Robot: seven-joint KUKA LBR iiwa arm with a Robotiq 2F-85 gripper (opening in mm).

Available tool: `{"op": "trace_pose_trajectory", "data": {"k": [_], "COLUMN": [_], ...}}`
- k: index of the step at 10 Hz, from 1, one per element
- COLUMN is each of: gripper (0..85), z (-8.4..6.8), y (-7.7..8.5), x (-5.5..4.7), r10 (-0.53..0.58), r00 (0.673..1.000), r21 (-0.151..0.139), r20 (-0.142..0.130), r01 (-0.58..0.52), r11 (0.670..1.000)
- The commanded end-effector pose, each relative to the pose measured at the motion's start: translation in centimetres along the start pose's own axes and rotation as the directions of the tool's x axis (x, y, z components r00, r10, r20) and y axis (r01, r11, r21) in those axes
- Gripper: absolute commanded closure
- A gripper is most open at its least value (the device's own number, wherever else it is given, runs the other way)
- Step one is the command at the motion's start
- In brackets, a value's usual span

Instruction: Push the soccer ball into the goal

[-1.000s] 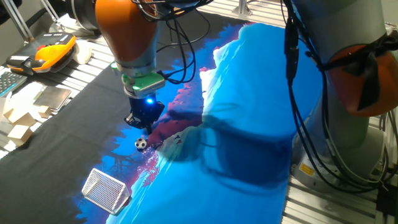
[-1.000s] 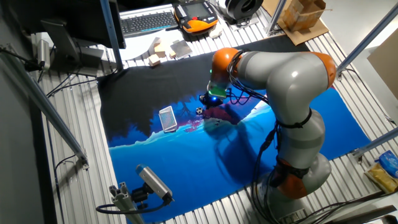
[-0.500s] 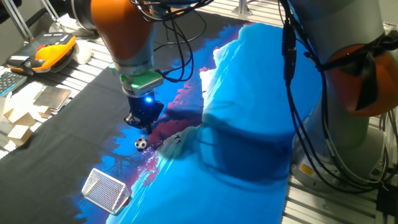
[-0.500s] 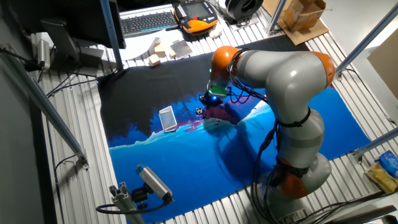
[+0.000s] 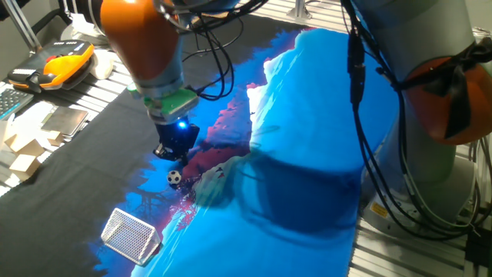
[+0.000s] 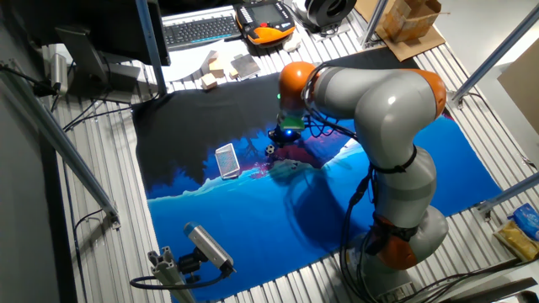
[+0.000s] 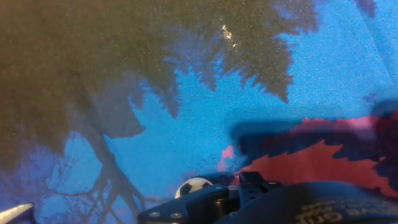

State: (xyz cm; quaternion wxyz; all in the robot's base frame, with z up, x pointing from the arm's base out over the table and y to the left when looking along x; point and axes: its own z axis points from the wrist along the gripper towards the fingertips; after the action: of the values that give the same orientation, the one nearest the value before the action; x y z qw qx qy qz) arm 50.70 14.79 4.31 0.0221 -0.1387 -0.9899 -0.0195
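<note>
Your pincer is hanging just above and behind the soccer ball, which is sitting on the printed cloth with the goal lying further along the same line, well apart from it. The jaws are pressed together. Against a second ago the arm is leaning further over; ball and goal aren't moving.
</note>
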Motion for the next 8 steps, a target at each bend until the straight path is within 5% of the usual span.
{"op": "trace_pose_trajectory", "data": {"k": [1, 4, 8], "gripper": [85.0, 85.0, 85.0], "z": [0.02, 0.02, 0.02], "y": [-0.05, -0.05, -0.05], "x": [-0.02, -0.02, -0.02], "r10": [0.003, 0.006, -0.006], "r00": [1.000, 1.000, 1.000], "r21": [-0.011, 0.015, 0.005], "r20": [-0.012, -0.012, -0.005], "r01": [-0.003, -0.006, 0.006], "r11": [1.000, 1.000, 1.000]}}
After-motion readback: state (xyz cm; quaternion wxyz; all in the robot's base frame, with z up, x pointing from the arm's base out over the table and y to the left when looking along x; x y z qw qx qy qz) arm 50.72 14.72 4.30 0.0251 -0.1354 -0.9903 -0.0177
